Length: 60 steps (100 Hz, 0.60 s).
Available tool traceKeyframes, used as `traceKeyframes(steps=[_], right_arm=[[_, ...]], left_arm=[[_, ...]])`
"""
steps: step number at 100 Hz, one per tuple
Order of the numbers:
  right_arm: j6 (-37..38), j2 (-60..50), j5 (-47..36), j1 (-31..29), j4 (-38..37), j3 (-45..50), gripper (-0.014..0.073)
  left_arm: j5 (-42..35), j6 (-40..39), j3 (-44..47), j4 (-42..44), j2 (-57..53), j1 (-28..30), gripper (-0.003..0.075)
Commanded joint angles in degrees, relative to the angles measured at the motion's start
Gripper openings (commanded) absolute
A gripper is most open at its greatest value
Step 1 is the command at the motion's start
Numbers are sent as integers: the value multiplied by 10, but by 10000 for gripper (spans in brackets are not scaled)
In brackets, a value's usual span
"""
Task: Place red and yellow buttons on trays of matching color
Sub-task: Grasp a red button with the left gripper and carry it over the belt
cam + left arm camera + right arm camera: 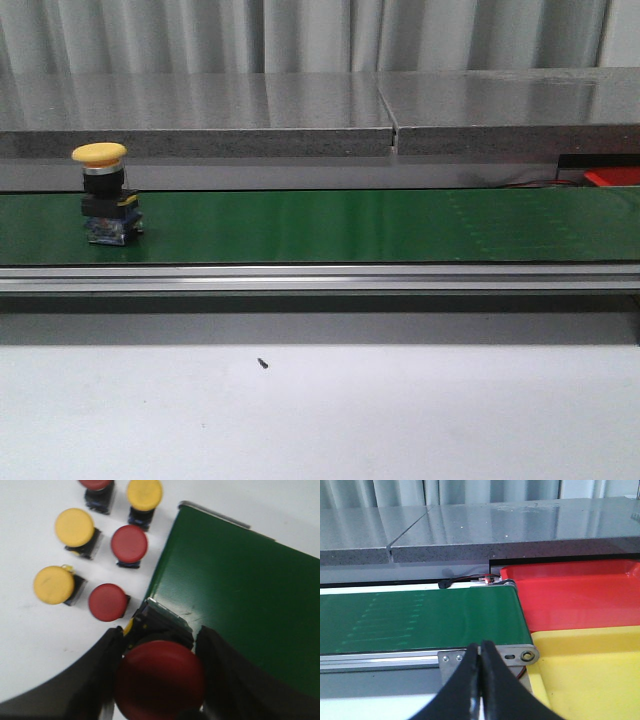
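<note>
From the front, a yellow button (103, 194) stands upright on the green belt (350, 225), near its left end. The belt runs across the whole view, with an aluminium rail (320, 277) along its near edge and a grey ledge (200, 115) behind it. A sliver of the red tray (612, 177) shows at the far right. A small dark speck (263, 364) lies on the white worktop (320, 415) in front. Neither of my arms appears here.

From my left wrist, my left end effector (159, 677) pinches a red button (160, 677) by its body, one dark finger (97, 675) on each side of the cap. It is in the air by the edge of the belt (240, 605). Beside the belt, on the white worktop (30, 640), more buttons stand in a loose cluster: three yellow caps (74, 527) and three red caps (129, 543), one of the red ones cut off at the frame edge.

From my right wrist, my right end effector (481, 680) is pressed together, fingertips touching, holding nothing. It hangs just before the belt's end roller (522, 655). Past that end lie the red tray (570, 600) and, nearer to me, the yellow tray (590, 670), side by side and touching.
</note>
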Motion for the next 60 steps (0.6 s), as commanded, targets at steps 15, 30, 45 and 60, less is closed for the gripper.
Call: traceKeyframes(steps=[15, 30, 45, 60], right_arm=[[0, -11, -45, 2, -8, -8, -67], [0, -11, -45, 2, -8, -8, -67], [0, -11, -45, 2, -8, -8, -67], [0, -11, -45, 2, -8, -8, -67]], left_arm=[[-18, -4, -25, -15, 20, -49, 157], [-18, -4, -25, -15, 57, -53, 157], [-13, -4, -25, -16, 82, -53, 158], [-11, -2, -26, -16, 96, -53, 238]])
